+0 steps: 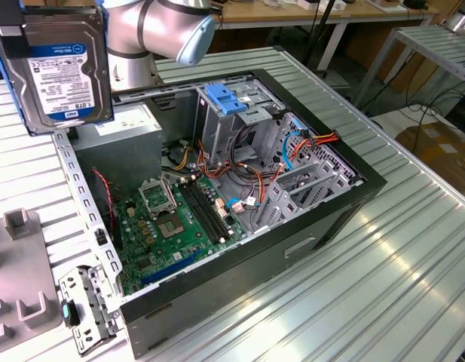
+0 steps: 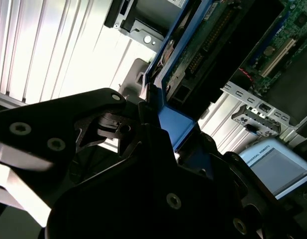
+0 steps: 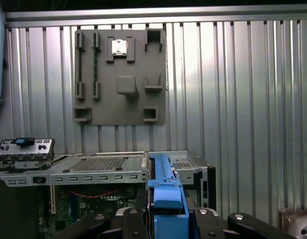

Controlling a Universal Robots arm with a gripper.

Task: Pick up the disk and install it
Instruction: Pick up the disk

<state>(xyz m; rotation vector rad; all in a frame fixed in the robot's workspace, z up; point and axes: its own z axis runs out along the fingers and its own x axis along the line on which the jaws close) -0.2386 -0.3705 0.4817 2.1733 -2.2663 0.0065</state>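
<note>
The disk, a grey metal hard drive with a white label and blue side rails, hangs upright in the air above the back left corner of the open computer case in the exterior view. In both wrist views my gripper is shut on the disk, its black fingers pressed against the blue rails. The disk's circuit-board underside faces the second wrist camera. The case's silver drive cage with a ridged blue clip stands at the back of the case, to the right of the disk.
The motherboard lies on the case floor with loose cables beside it. A grey power supply box sits below the disk. A grey fixture plate and a small metal bracket lie on the ribbed table.
</note>
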